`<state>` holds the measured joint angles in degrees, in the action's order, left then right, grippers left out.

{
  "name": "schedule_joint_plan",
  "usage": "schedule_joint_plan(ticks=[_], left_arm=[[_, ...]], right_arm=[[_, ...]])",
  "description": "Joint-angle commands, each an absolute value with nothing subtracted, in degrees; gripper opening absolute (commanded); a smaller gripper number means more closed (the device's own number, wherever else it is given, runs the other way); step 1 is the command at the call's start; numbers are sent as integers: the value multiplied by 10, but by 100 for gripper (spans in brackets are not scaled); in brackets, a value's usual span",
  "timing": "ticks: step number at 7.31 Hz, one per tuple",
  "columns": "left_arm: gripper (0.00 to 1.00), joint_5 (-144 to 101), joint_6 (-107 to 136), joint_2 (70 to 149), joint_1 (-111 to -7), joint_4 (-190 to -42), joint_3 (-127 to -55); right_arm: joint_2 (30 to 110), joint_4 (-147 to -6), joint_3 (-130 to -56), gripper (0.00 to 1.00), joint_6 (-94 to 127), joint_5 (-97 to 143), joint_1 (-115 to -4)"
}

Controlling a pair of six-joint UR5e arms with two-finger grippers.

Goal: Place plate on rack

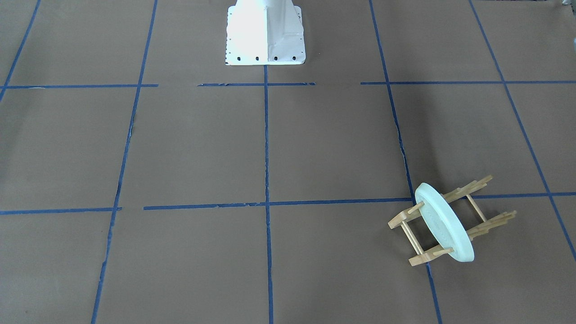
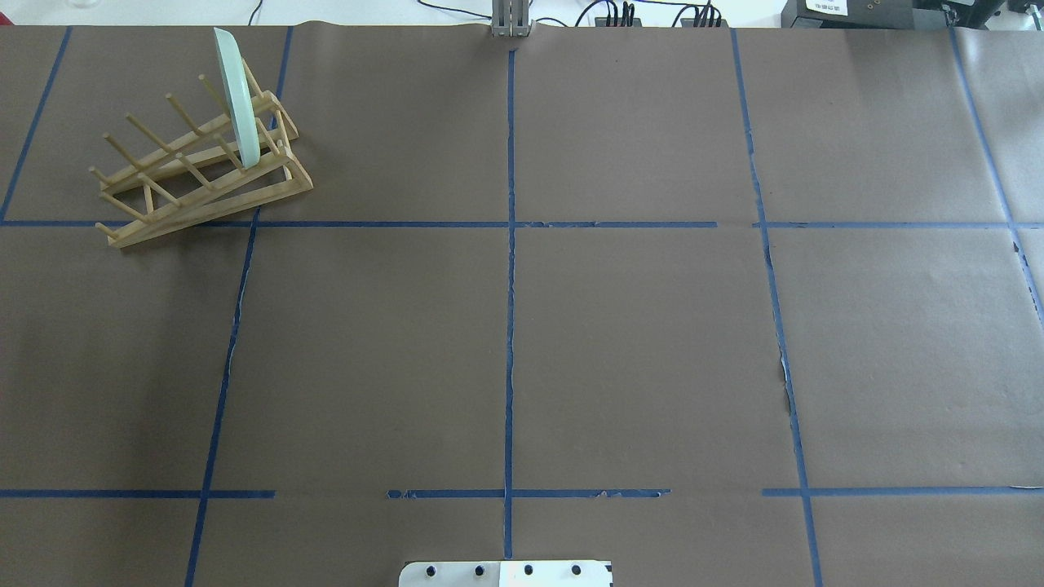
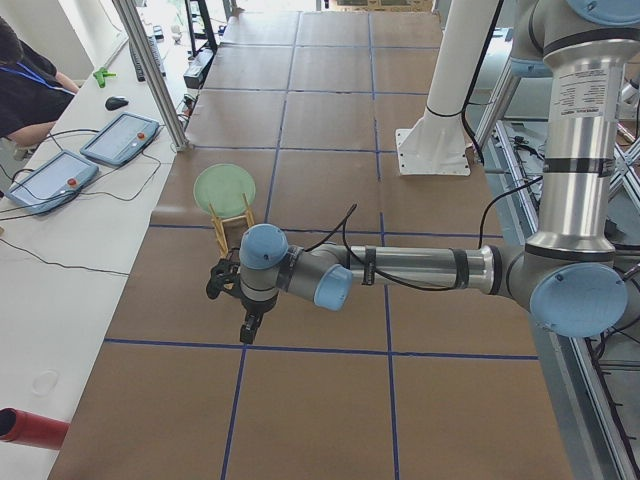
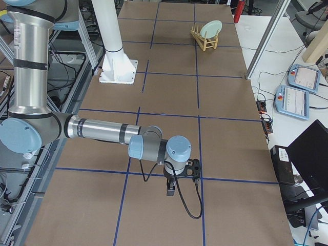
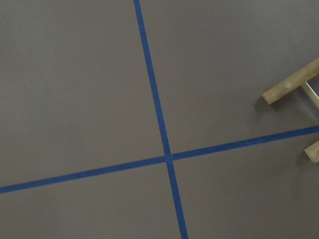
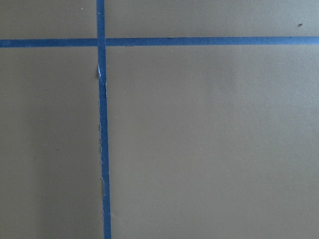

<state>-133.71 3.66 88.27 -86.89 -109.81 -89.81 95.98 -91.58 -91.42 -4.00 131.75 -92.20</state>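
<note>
Nearest the robot, the white pedestal (image 1: 265, 33) is noted at the edge of the bench (image 1: 315, 148), well apart from the rack (image 1: 402, 218)

The right end effector (image 4: 170, 189) is held over bare bench, far from the rack. The left end effector (image 3: 246, 335) is held on the robot's side of the rack, near it; two rail ends are caught at the edge of the left wrist view. Both appear in the side views only, so it cannot be told whether the fingers are apart or together. Nothing is seen carried.

At the far left of the bench, the plate (image 1: 443, 222) is found standing on edge in the rack, between pegs near one end, leaning slightly. The task is judged complete or nearly so.

Handling, as judged:
- The plate is rigid, smooth and probably slippery, and possibly breakable if dropped.
- Hold is best taken on the upper rim, which is clear above the pegs, with one finger on each face.
- The rack looks light and could slide or tip if knocked.

No brand or writing is found on plate or rack. Beyond the rack, a white label on a dark box (image 2: 848, 12) off the bench is too small to be read
</note>
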Motion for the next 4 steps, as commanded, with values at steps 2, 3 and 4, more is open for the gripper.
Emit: schedule_joint_plan(ticks=[2,3,4], left_arm=[[100,-1363,23,861,-889,-1093,-897],[100,-1362,20,858,-889,-1093,-898],[100,-1362,20,860,-889,-1090,-903]], right_arm=[[960,-916,-914,100,-40,1317,-922],[960,-917,-914,100,-40,1317,-922],[960,-916,-914,100,-40,1317,-922]])
